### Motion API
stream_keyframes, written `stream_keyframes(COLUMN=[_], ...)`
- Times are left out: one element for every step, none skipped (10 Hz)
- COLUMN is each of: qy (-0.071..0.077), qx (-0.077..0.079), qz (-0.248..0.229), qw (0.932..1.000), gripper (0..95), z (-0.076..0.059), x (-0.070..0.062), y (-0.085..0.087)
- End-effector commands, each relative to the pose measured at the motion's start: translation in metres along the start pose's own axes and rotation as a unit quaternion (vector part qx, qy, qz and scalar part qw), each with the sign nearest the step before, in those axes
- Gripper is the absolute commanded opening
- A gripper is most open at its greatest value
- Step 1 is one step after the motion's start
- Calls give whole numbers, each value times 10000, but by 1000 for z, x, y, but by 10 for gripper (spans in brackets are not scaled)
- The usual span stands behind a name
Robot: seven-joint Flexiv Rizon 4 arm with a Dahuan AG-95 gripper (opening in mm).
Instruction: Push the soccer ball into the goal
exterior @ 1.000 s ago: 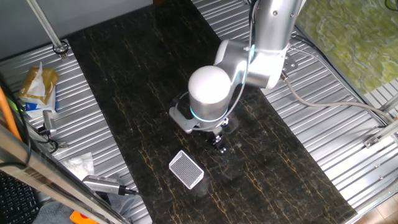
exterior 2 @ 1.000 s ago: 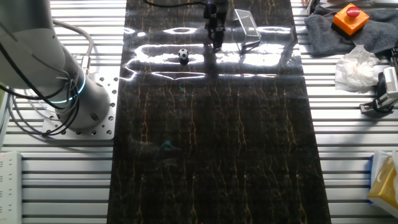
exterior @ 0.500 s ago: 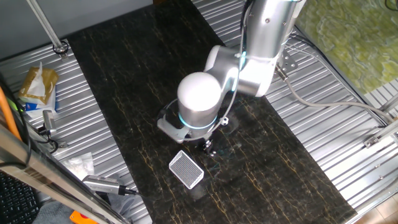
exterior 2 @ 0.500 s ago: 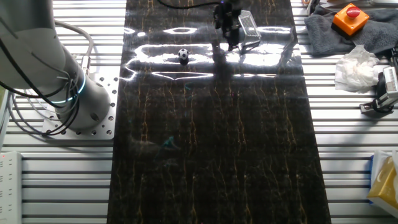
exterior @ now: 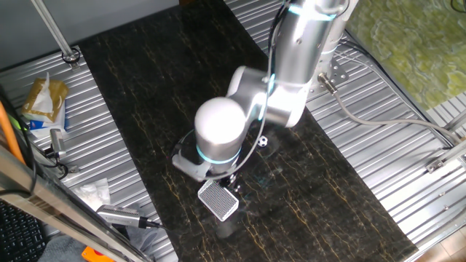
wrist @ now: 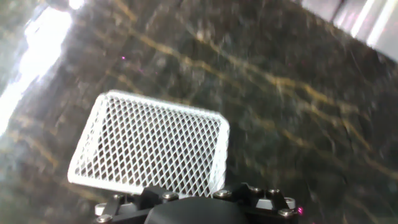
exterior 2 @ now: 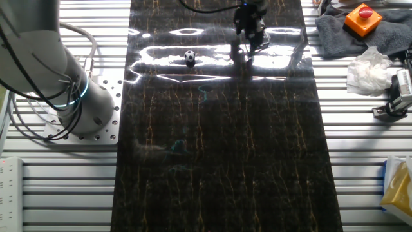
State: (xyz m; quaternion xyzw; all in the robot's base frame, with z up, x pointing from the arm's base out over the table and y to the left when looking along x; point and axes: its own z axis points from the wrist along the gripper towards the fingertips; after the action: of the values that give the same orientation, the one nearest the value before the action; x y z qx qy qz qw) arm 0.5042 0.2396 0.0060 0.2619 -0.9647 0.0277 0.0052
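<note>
While the arm (exterior: 291, 65) hangs over the goal (exterior: 218, 199) on the dark worktop (exterior 2: 219, 148), no push has begun. Gripper (exterior 2: 250, 26) sits directly above the goal; it is parted. Soccer ball (exterior 2: 190, 57) lies well apart from the goal, untouched. Judged next move: close the gripper on the goal's edge.
</note>
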Motion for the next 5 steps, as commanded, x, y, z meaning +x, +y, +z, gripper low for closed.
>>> stream_keyframes(qy=[2, -2, -8, -10, 9], qx=[-1, 7, 14, 11, 20], qz=[-21, -31, -16, -35, -168], qw=[10000, 10000, 10000, 10000, 9999], gripper=[760, 760, 760, 760, 760], z=[-3, -3, -3, -3, -3], x=[3, 3, 3, 3, 3], y=[-1, -1, -1, -1, -1])
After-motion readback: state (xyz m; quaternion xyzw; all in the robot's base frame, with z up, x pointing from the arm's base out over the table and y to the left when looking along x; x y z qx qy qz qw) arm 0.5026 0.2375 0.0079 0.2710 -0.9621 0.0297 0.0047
